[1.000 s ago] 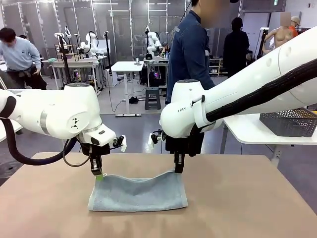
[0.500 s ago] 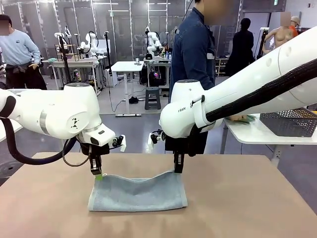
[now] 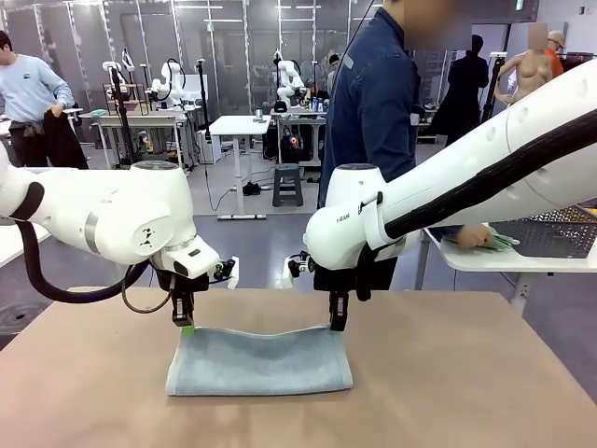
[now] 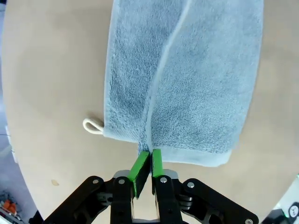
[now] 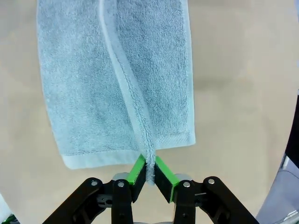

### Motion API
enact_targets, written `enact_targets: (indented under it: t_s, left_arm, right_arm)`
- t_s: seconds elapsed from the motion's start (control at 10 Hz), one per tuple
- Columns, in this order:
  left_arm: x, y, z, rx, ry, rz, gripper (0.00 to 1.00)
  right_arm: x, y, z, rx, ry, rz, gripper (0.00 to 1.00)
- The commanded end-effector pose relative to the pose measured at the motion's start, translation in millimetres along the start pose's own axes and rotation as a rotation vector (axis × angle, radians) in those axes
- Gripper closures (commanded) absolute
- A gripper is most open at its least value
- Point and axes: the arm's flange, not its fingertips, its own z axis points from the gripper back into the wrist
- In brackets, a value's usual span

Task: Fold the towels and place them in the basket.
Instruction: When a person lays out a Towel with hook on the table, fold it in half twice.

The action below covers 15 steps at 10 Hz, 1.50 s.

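**Left gripper** [image 4: 149,155]: the jaws are pinched together on the lifted edge of the blue-grey towel [image 4: 187,79] at 1 corner, with only a thin strip of terry between the green pads.

**Right gripper** [image 5: 149,164]: the jaws are clamped on the same edge at the opposite corner, and the hem stands up between the pads.

Gripping both ends of 1 edge keeps it level, so the upper layer can be laid squarely over the lower one. In the front view this edge spans the 2 grippers low over the table [image 3: 448,373] and sags slightly mid-span. The rest of the towel lies flat, its near side toward the camera. A cord loop [image 4: 92,126] pokes out beside the left gripper's corner.

The fold is judged under way, since neither corner is released. The basket [image 3: 550,238] stands well apart on a side table [image 3: 485,259] at the robot's right. There a person's hand [image 3: 474,237] rests beside a green cloth [image 3: 501,241]. Placing the towel in the basket is likely a later step.
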Motion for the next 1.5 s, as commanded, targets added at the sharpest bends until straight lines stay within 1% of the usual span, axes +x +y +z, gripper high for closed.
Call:
enact_targets:
  t_s: [0.0,0.1,0.3,0.4,0.5,0.6,0.9,1.0,1.2,1.3,1.4]
  left_arm:
    - [7.6,11.5,-11.4,0.013,0.021,-0.043,0.93]
    - [8.2,13.7,-16.4,0.013,0.038,-0.032,0.93]
    - [6.4,13.5,-19.2,0.029,0.037,-0.024,0.93]
    - [5.6,13.2,-19.8,0.038,0.045,-0.011,0.9]
    - [6.2,12.8,-20.1,0.045,0.044,-0.017,0.74]
    - [7.0,11.9,-20.2,0.057,0.027,-0.025,0.54]
    - [3.6,8.3,-15.1,0.067,-0.013,-0.071,0.01]
    - [0.7,6.1,-11.7,0.069,-0.018,-0.073,0.0]
    - [-3.1,-1.0,-3.4,0.079,-0.03,-0.068,0.0]
    - [-4.0,-3.3,-1.4,0.081,-0.032,-0.067,0.05]
    - [-4.7,-5.9,0.5,0.08,-0.045,-0.067,0.0]
  right_arm:
    - [-0.5,-13.3,-6.3,-0.026,-0.002,0.077,0.89]
    - [-3.6,-18.5,-9.7,-0.033,-0.021,0.103,0.89]
    - [-7.5,-24.0,-16.0,-0.042,-0.023,0.102,0.89]
    - [-8.0,-26.0,-17.3,-0.041,-0.028,0.11,0.89]
    - [-6.6,-28.1,-19.8,-0.043,-0.026,0.115,0.89]
    - [-5.1,-28.4,-20.7,-0.057,-0.03,0.128,0.73]
    - [-4.8,-23.0,-16.1,-0.071,-0.021,0.143,0.18]
    - [-5.1,-19.2,-11.2,-0.076,-0.021,0.14,0.0]
    - [-3.8,-14.7,-5.6,-0.082,-0.019,0.135,0.0]
    - [-3.1,-14.0,-4.2,-0.083,-0.023,0.128,0.08]
    - [-2.5,-14.4,-3.7,-0.082,-0.026,0.125,0.0]
